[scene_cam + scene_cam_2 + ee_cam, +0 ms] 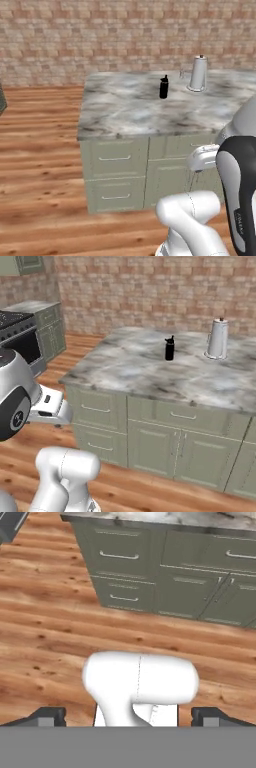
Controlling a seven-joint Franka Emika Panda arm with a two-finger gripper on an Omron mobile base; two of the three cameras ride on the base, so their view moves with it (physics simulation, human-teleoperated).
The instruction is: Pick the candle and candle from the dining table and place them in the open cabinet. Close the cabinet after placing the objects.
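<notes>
Jaws (128, 718): wide apart, gripping nothing, above wooden floor (45, 637).
Counter (125, 107): marble top, sage-green drawers below, ahead of arm.
On counter: white jug (198, 74), small black bottle (163, 87) left of it, apart.
Candles: cannot tell.

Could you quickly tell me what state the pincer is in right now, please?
Pincer: open, holding nothing, pointing down toward the wooden floor.
</notes>
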